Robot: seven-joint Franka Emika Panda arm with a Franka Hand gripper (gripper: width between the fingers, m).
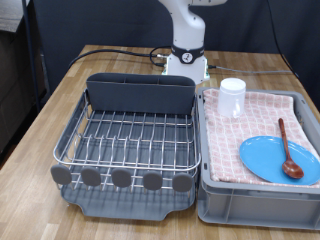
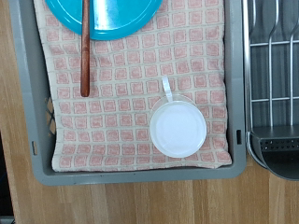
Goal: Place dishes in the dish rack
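- The tool itself shows in neither picture: the exterior view catches only the arm's white base [image 1: 186, 45] at the far end of the table [image 1: 60, 95], and the wrist view has no fingers in it, so whether it is released or clenched cannot be told
- The wrist view looks straight down, so the tool hangs above the grey bin [image 2: 28, 112] with nothing in its grasp that can be seen
- The white cup [image 2: 177, 128] stands upside down on the pink checkered cloth [image 2: 121, 84] almost directly below the tool, its handle pointing toward the plate
- The light-blue plate [image 2: 112, 14] lies flat on the cloth, farther off from the tool than the cup and cut by the picture's edge
- The wooden spoon [image 2: 85, 51] rests with its bowl on the plate and its handle running off the plate onto the cloth, well apart from the cup
- The dish rack [image 2: 273, 84] sits just beside the bin, off to one side of the tool; its silver wires hold no dish in either picture
- In the exterior view the rack [image 1: 125, 135] stands at the left, the bin [image 1: 262, 195] at the right, the two touching or nearly so
- The rack's tall dark trough [image 1: 138, 95] rises along its far edge, near the arm's base
- A black cable [image 1: 125, 52] trails over the table beside the base
- The bin's wall stands between the dishes and the rack
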